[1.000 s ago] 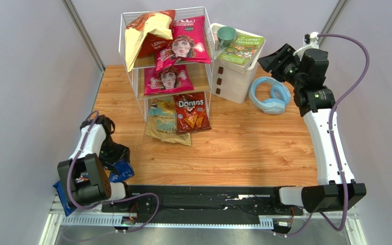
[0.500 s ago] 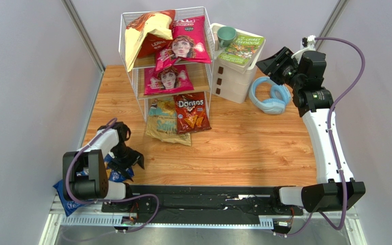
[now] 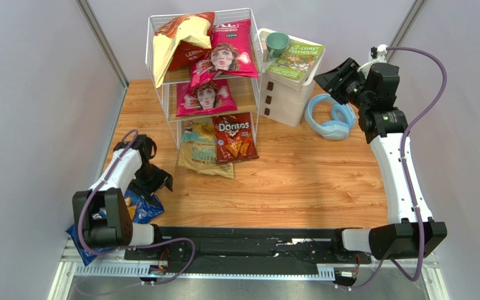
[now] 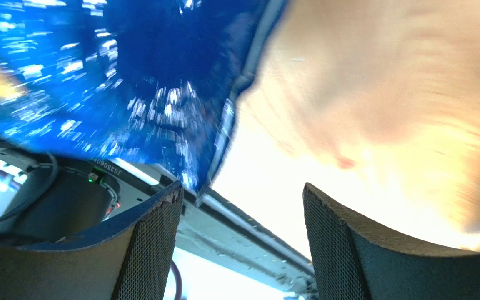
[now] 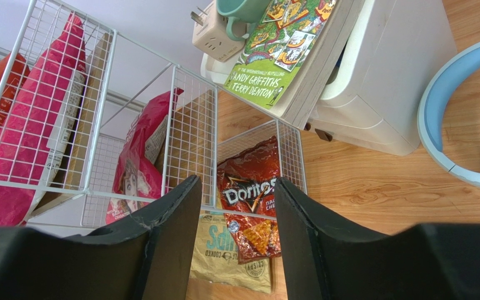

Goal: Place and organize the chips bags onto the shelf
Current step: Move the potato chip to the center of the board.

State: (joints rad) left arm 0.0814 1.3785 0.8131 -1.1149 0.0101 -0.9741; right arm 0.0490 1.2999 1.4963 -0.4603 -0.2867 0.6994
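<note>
Left gripper (image 3: pixel 157 183), jaws apart and empty, hovers at the worktop's (image 3: pixel 311 181) seven o'clock corner beside the blue bag (image 3: pixel 141 209) (overhanging the near edge). Right gripper (image 3: pixel 331 76), also apart, faces the shelf (image 3: pixel 244 94) at eleven o'clock across the white drawer unit.

Wooden table (image 3: pixel 299 181) with wire shelf (image 3: pixel 244 94), white drawer unit (image 3: pixel 286 100), blue headphones (image 3: pixel 330 119), blue chips bag (image 3: pixel 141 209) at near-left edge

six chips bags: two of the magenta kind, an upper magenta bag (image 3: pixel 233 49) and a lower magenta bag (image 3: pixel 205 97) — then one each of orange-and-cream bag (image 3: pixel 175 39), tan-and-teal bag (image 3: pixel 200 153), red doritos bag (image 3: pixel 234 139) and blue doritos bag (image 3: pixel 141 209). one wire shelf (image 3: pixel 247 92) with three wooden tiers. one white drawer unit (image 3: pixel 286 95), one green book (image 3: pixel 296 60), one teal mug (image 3: pixel 278 44), one pair of blue headphones (image 3: pixel 331 129). two grippers — left gripper (image 4: pixel 242 206), right gripper (image 5: pixel 233 194).
</note>
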